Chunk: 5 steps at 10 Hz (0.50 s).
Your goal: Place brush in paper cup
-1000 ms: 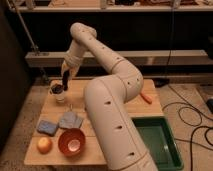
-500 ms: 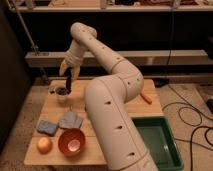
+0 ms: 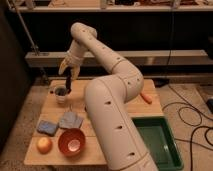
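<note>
Arm (image 3: 112,107) comes first: its white bulk fills the middle of your view, rising from the near edge, bending over the wooden table (image 3: 137,105) and reaching back left, so it hides much of the tabletop's centre from you. Right of the table at the near side you have the green bin (image 3: 162,142), and black cables (image 3: 192,122) trail over the floor beyond it. On the near left corner you see the orange bowl (image 3: 72,142), with two blue-grey cloths (image 3: 60,123) just behind it and a yellowish round fruit (image 3: 44,145) beside it at the table's left edge. A small orange thing (image 3: 146,98) lies at the far right edge.

Gripper (image 3: 69,76) hangs over the far left corner, holding the paper cup (image 3: 61,93). Its jaws stand part open. The brush (image 3: 68,84) shows as a thin dark line running down from the gripper to the cup's rim; whether its tip is inside is unclear. The cup is held in the air above the table, with bare wood between it and the cloths.
</note>
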Available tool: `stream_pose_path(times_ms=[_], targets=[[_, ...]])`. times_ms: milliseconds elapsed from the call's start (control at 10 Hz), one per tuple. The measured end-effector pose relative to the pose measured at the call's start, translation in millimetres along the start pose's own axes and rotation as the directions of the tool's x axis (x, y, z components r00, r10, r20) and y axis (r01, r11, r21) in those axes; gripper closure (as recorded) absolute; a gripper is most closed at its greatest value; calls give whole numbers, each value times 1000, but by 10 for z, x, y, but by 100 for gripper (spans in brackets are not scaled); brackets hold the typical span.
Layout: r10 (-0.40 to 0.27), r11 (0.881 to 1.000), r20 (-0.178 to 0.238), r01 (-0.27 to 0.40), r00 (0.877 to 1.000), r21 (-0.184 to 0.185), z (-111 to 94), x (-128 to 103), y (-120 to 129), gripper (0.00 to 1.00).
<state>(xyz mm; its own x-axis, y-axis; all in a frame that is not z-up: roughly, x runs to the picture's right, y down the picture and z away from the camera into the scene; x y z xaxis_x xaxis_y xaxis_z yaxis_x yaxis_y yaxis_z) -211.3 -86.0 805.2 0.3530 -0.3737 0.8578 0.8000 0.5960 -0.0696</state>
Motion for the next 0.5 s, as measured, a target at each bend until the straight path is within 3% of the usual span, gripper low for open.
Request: stream_pose_path(times_ms=[500], targets=[[1, 1000, 0, -1, 1000, 0, -10, -1, -5, 46]])
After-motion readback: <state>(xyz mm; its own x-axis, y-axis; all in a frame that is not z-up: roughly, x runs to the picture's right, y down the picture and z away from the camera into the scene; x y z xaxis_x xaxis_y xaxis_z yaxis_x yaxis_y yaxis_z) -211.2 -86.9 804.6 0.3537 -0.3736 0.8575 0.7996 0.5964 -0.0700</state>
